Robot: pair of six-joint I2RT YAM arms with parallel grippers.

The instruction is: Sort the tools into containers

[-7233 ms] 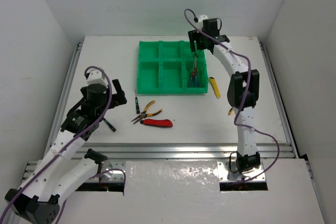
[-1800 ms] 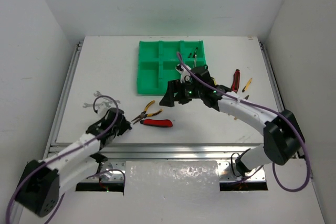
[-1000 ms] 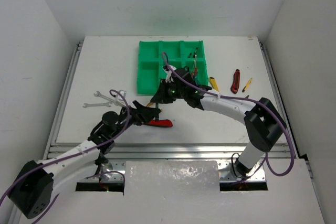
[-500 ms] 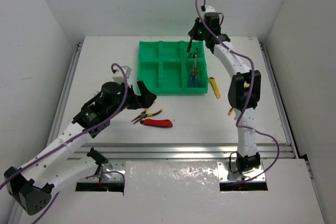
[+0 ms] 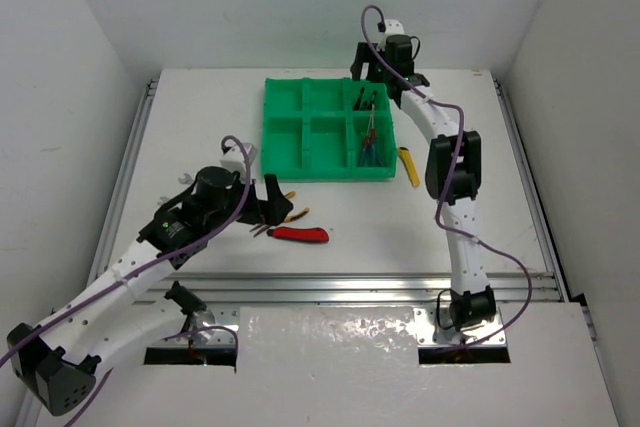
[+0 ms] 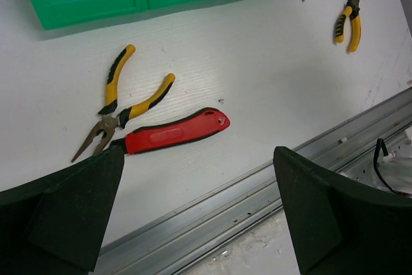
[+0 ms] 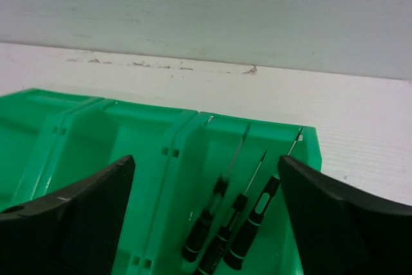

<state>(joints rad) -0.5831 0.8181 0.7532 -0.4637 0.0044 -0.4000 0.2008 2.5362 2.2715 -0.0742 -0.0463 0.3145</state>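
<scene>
Beneath the left gripper (image 6: 198, 159) lie pliers (image 6: 108, 122) and red knife (image 6: 174, 135).

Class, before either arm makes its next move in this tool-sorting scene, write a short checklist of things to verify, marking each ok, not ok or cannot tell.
1. Left gripper open above the red utility knife: ok.
2. Knife clear of the yellow pliers: cannot tell; their nose lies close to its tip.
3. Right gripper open and empty: ok.
4. Black screwdrivers inside a green tray compartment: ok.
5. All tools sorted: not ok; knife and pliers lie on the table.
</scene>
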